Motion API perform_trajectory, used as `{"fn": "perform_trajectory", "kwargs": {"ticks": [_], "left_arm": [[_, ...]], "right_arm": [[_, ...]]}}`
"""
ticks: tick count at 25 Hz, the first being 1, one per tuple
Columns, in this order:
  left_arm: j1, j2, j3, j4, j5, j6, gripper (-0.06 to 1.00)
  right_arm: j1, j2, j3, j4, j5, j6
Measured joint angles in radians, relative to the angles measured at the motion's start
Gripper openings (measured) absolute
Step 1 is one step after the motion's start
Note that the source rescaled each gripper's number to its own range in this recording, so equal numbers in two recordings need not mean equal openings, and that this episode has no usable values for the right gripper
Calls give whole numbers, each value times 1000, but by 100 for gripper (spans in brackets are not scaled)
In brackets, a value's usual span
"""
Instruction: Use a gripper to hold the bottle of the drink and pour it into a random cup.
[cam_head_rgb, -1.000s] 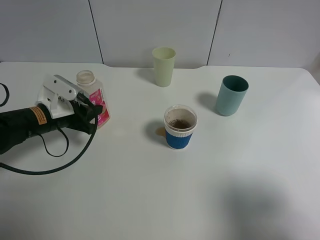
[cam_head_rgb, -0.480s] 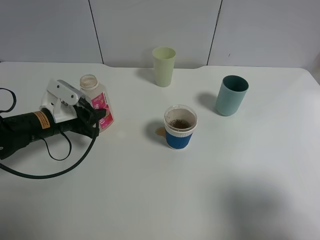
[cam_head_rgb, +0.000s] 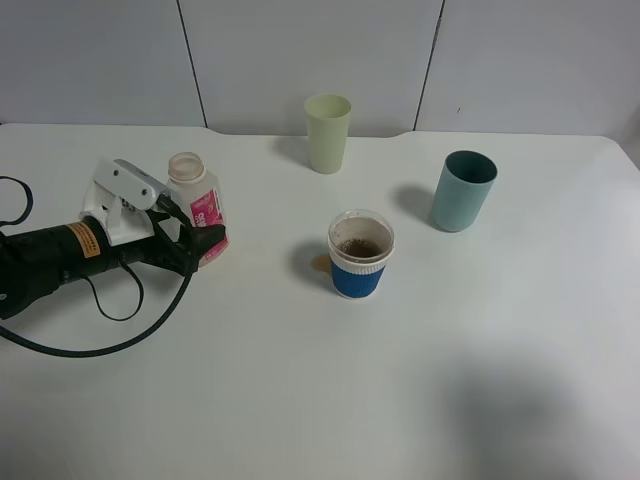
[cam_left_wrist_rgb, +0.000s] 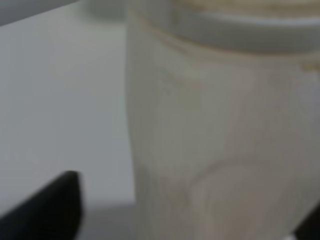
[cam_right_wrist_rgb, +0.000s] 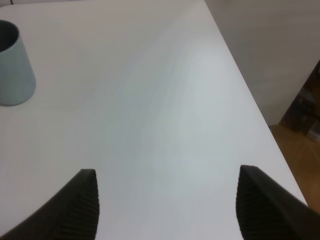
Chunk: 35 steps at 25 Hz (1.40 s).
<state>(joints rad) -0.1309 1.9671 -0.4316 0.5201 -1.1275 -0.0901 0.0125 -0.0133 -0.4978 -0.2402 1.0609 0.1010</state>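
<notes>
The bottle of the drink (cam_head_rgb: 192, 187), clear with a pink label and no cap, stands near upright at the table's left. My left gripper (cam_head_rgb: 193, 238) is opening around its lower part, with the black arm stretching off to the left. In the left wrist view the bottle (cam_left_wrist_rgb: 220, 125) fills the frame, blurred, with one black finger (cam_left_wrist_rgb: 45, 210) beside it. The cup (cam_head_rgb: 360, 255), white with a blue sleeve, stands mid-table with brown drink in it, well to the right of the bottle. My right gripper (cam_right_wrist_rgb: 167, 207) is open and empty over bare table; it does not show in the high view.
A pale green tumbler (cam_head_rgb: 327, 132) stands at the back middle. A teal tumbler (cam_head_rgb: 463, 190) stands back right and also shows in the right wrist view (cam_right_wrist_rgb: 12, 65). A small brown spot (cam_head_rgb: 320, 263) lies left of the cup. The table's right edge (cam_right_wrist_rgb: 250, 100) is near my right gripper.
My left gripper has shifted a little to the right with the bottle, and the bottle has come from a tilt to nearly upright. The cups have not moved.
</notes>
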Motion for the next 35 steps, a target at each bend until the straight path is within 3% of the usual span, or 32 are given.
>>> {"fn": "perform_trajectory", "kwargs": {"ticks": [1,4,12,19,22,28,35], "left_arm": [[0,0,0,0,0,0,90],[0,-7,0,0,3,0,98],[0,-192,12,0,105,-20,99],[0,-437,94,-55,205,-41,100],[0,-555,102,-58,290,-88,100],[0,-773,103,-59,477,-282,100],[0,-1031,93,-69,712,-334,100]], "right_arm": [[0,0,0,0,0,0],[0,0,0,0,0,0],[0,0,0,0,0,0],[0,0,0,0,0,0],[0,0,0,0,0,0],[0,0,0,0,0,0],[0,0,0,0,0,0]]}}
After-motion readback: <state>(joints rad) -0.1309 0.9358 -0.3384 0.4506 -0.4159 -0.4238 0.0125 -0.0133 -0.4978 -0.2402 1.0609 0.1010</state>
